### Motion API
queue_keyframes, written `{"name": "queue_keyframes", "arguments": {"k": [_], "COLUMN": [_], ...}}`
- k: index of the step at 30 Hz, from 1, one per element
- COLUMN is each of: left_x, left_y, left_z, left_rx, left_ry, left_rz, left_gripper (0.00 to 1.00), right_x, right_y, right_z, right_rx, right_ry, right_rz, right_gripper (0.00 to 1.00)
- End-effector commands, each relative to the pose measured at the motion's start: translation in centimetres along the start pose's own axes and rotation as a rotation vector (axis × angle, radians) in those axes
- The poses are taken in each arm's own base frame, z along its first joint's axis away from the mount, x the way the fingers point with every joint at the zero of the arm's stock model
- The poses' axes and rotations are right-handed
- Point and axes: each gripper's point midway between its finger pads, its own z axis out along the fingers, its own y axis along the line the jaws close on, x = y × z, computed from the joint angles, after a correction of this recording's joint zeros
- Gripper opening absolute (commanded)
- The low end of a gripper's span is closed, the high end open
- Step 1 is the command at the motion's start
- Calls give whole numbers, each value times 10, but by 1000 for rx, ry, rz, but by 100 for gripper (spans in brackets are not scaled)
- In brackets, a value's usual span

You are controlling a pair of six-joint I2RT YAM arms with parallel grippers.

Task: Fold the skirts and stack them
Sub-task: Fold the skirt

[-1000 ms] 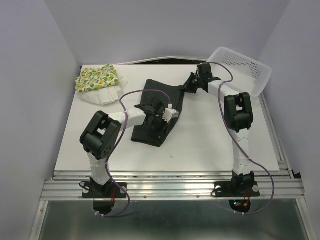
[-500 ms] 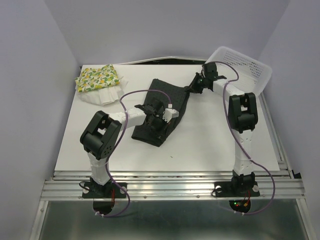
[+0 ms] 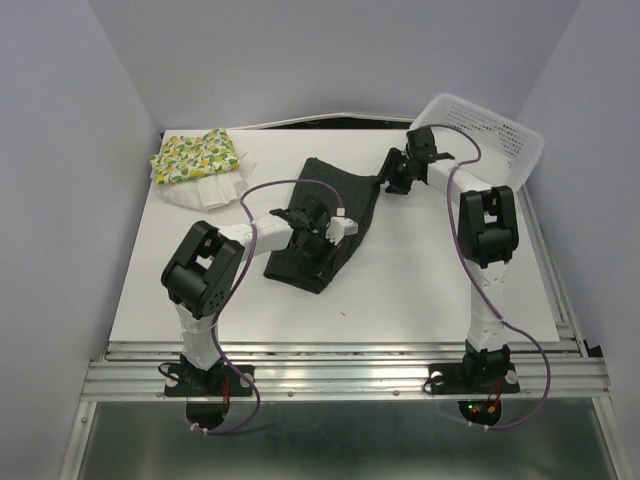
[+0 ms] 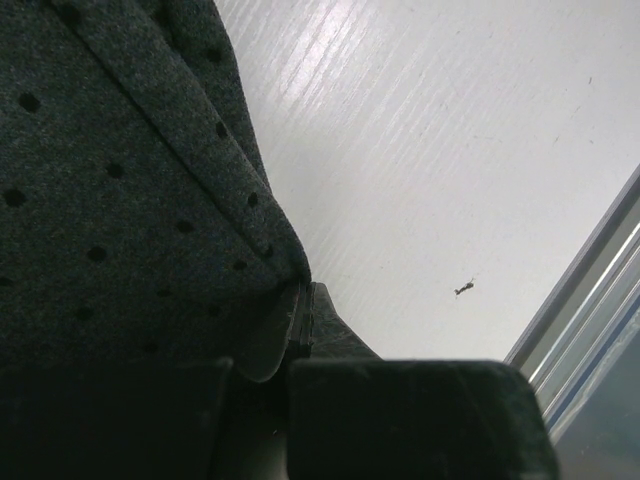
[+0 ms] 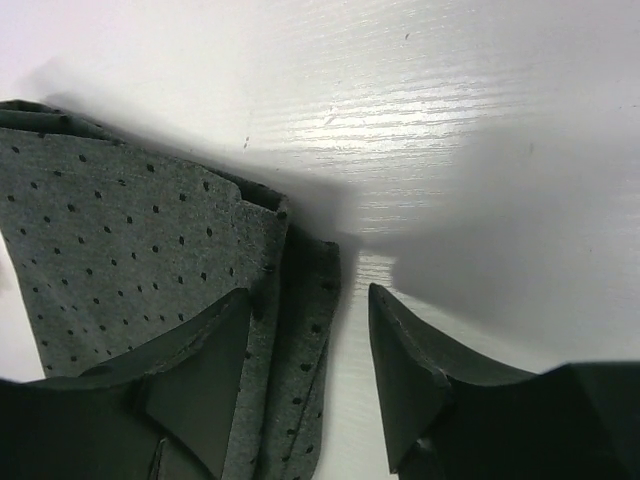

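The black skirt [image 3: 330,200] lies in a folded strip on the white table [image 3: 400,290], its dotted cloth covering the left part of the left wrist view [image 4: 120,180]. My left gripper [image 3: 316,252] is shut on the skirt's near edge [image 4: 298,300]. At the skirt's far right corner [image 5: 130,240], my right gripper [image 3: 390,183] stands open. A fold of the cloth lies loose between its fingers [image 5: 310,300]. The lemon-print skirt [image 3: 195,155] sits folded on top of the white skirt [image 3: 215,192] at the back left.
A white mesh basket [image 3: 485,135] stands at the back right, just behind the right arm. The table's metal front rail [image 3: 350,375] runs along the near edge. Grey walls close in both sides.
My right gripper drew the skirt's far corner to the right, then opened and let it go. The left arm has not moved.
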Motion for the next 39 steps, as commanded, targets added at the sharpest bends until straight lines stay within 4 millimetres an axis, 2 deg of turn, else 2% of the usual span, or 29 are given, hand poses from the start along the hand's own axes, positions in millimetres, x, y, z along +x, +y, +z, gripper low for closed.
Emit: {"name": "queue_keyframes", "arguments": {"k": [1, 7, 11, 14, 16, 18, 20, 21, 26, 29, 32, 39], "left_x": [48, 48, 48, 48, 47, 47, 47, 46, 46, 47, 47, 46], "left_y": [8, 8, 8, 8, 8, 8, 7, 7, 8, 9, 8, 7], "left_z": [15, 15, 15, 15, 15, 15, 14, 14, 15, 16, 15, 15], "left_rx": [-28, -27, -25, -25, -25, -27, -27, -27, -25, -26, -25, -26], "left_ry": [162, 161, 161, 161, 158, 156, 153, 152, 154, 155, 156, 152], "left_rz": [-57, -57, -56, -56, -55, -55, -53, -53, -54, -56, -53, -51], "left_gripper": [0, 0, 0, 0, 0, 0, 0, 0, 0, 0, 0, 0], "right_x": [17, 30, 38, 45, 42, 39, 32, 29, 12, 3, -6, -1], "right_y": [-16, -17, -15, -5, -3, -2, -3, -3, 10, 28, 28, 24], "right_z": [-4, 14, 23, 27, 26, 27, 22, 20, 4, -9, -17, -30], "right_rx": [61, 20, -12, -29, -33, -7, 21, 30, 1, -19, 21, 102], "right_ry": [65, 117, 148, 168, 158, 133, 114, 102, 2, -56, -116, -171], "right_rz": [52, 113, 145, 140, 139, 129, 122, 118, 39, -29, -62, -84], "right_gripper": [58, 59, 51, 48, 49, 54, 64, 65, 66, 66, 66, 70]}}
